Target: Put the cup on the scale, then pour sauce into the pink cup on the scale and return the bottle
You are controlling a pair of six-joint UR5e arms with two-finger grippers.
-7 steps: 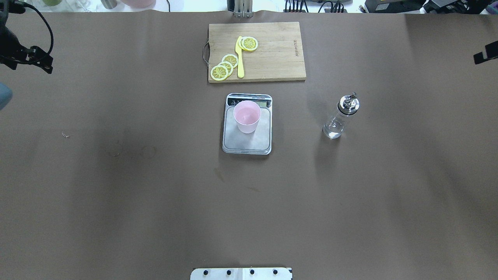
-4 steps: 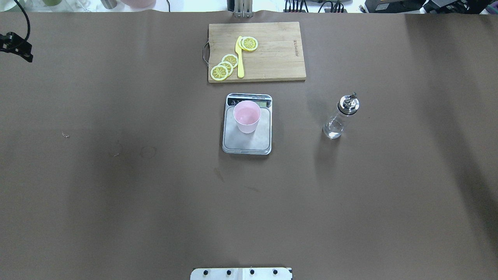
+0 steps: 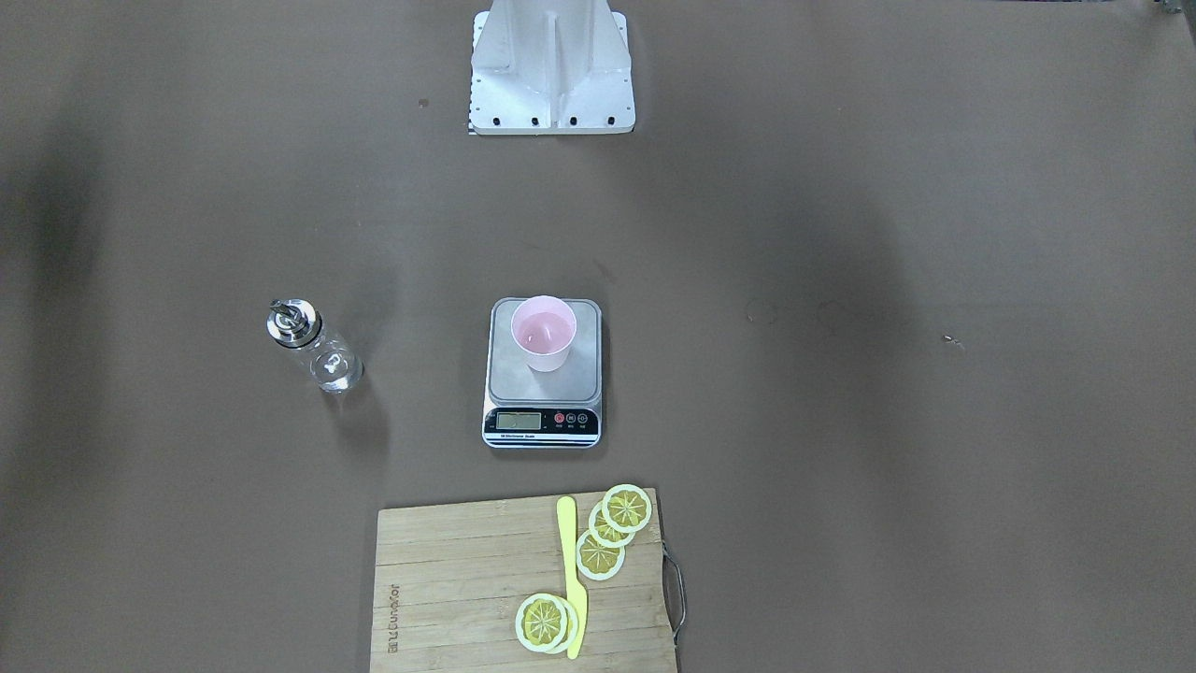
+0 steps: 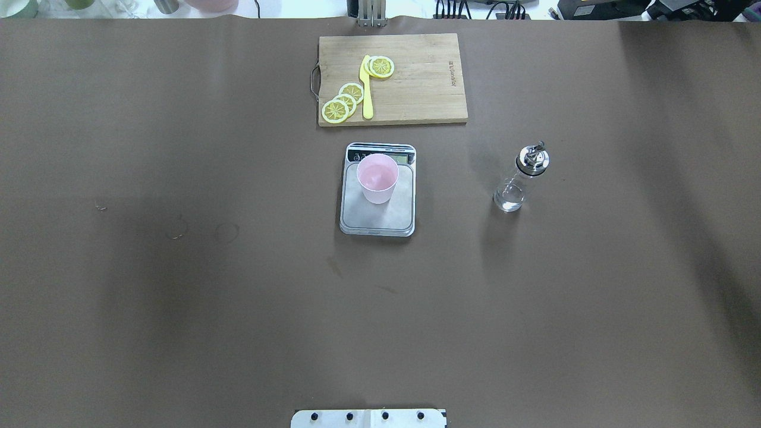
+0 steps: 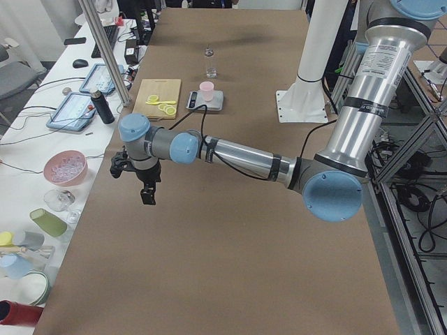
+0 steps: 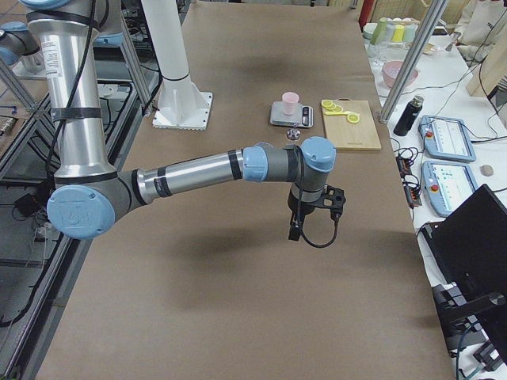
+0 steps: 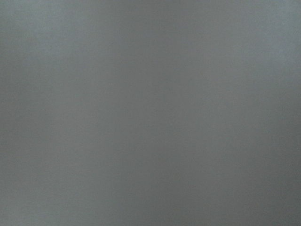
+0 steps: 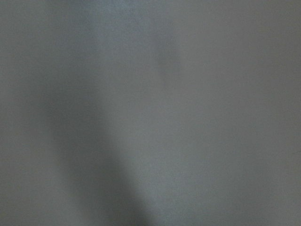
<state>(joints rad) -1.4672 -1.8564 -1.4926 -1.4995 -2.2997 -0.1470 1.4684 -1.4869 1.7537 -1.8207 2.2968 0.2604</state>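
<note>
The pale pink cup (image 4: 377, 178) (image 3: 543, 334) stands upright on the silver scale (image 4: 386, 221) (image 3: 505, 379), in the middle of its weighing plate. The clear glass bottle (image 4: 516, 181) (image 3: 318, 353) with a metal spout cap stands upright on the table, on my right of the scale, with a little clear sauce (image 4: 509, 202) at its bottom. Both arms are out of the overhead and front views. In the exterior left view my left gripper (image 5: 148, 195) hangs over the table's left end; in the exterior right view my right gripper (image 6: 295, 232) hangs over the right end. I cannot tell whether either is open or shut. Both wrist views are blank grey.
A wooden cutting board (image 4: 416, 89) with lemon slices (image 4: 343, 101) and a yellow knife (image 4: 366, 89) lies beyond the scale. The robot's white base plate (image 3: 551, 84) sits at the near edge. Benches beside the table's far side hold tablets, bowls and cups.
The left gripper has moved out of the overhead view past its upper left edge, and the dark tip at the right edge is gone too. Cup, scale and bottle have not moved.
</note>
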